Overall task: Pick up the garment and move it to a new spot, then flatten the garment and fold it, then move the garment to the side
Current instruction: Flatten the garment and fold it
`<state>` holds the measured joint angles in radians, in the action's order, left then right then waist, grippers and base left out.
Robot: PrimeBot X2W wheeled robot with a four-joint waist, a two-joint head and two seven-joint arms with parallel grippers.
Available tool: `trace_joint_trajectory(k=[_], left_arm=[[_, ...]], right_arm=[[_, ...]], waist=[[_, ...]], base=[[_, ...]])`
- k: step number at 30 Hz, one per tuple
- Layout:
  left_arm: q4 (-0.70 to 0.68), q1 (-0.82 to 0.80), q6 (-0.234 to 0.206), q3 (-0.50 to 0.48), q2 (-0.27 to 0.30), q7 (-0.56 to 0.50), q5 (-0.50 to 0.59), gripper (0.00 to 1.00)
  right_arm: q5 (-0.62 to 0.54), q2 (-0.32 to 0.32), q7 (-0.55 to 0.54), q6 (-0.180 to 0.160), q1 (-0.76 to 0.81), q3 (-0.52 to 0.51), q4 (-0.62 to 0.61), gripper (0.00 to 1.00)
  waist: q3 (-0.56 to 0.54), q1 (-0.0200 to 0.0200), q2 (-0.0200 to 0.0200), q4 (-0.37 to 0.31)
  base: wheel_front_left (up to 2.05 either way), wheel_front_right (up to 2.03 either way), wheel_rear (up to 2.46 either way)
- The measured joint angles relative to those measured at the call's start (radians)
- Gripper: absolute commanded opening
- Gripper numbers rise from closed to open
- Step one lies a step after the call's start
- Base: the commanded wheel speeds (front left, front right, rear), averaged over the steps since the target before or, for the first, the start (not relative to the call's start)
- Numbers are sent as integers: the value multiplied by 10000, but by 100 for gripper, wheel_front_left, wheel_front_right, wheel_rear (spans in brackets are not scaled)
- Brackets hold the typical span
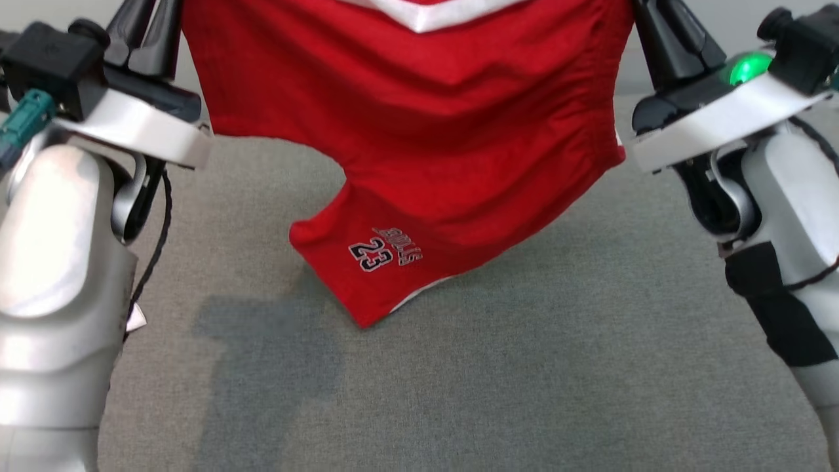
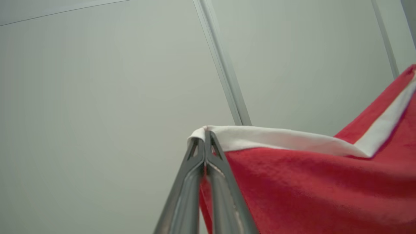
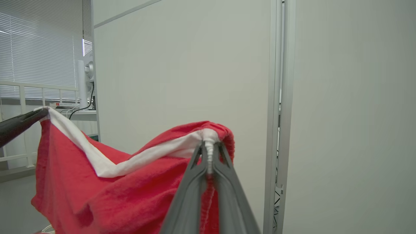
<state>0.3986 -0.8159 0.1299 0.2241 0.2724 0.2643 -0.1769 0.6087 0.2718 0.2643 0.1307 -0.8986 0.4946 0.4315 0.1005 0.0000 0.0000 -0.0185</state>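
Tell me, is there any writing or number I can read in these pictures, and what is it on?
"23": dark digits edged in white, on the red garment, near its lowest hanging corner.
Word right beside the digits: looks like "BULLS", but too blurred to be sure.
Nothing else readable.

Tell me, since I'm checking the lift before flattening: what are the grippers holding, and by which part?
Both hold the red garment: the left gripper and the right gripper each pinch its white-trimmed edge, at opposite ends.

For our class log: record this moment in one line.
left claw shut on garment | right claw shut on garment | garment hangs between them
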Motion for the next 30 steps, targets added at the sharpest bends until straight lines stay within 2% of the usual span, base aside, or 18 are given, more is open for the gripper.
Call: trace_joint_trajectory(k=[6,11,18,21,24,30], left_arm=[[1064,-2232,0,349,38,0,140,0],[1779,-4056,-2,320,17,-2,489,0],[974,-5761,-334,109,-151,2,968,0],[771,-5551,-357,140,-355,2,1078,0],[894,-4572,-343,151,-560,0,989,0],[744,-1887,-349,-403,-1313,0,407,0]], right_arm=[[-476,-42,2,0,-2143,-40,1058,0],[-1308,-176,0,2,-3914,-1099,1559,0],[-2598,-443,2,2,-4985,-2648,959,0],[-2819,-481,0,2,-4707,-2786,934,0],[-2702,-485,0,0,-3846,-2527,1168,0],[-1797,-261,0,2,-1545,-1091,631,0]], waist=[[1411,0,0,70],[2579,0,-1,156],[3675,0,0,354],[3979,0,0,450],[4165,1,0,508],[4127,0,0,442]], base=[[0,0,0],[0,0,0],[0,0,0],[0,0,0],[0,0,0],[0,0,0]])
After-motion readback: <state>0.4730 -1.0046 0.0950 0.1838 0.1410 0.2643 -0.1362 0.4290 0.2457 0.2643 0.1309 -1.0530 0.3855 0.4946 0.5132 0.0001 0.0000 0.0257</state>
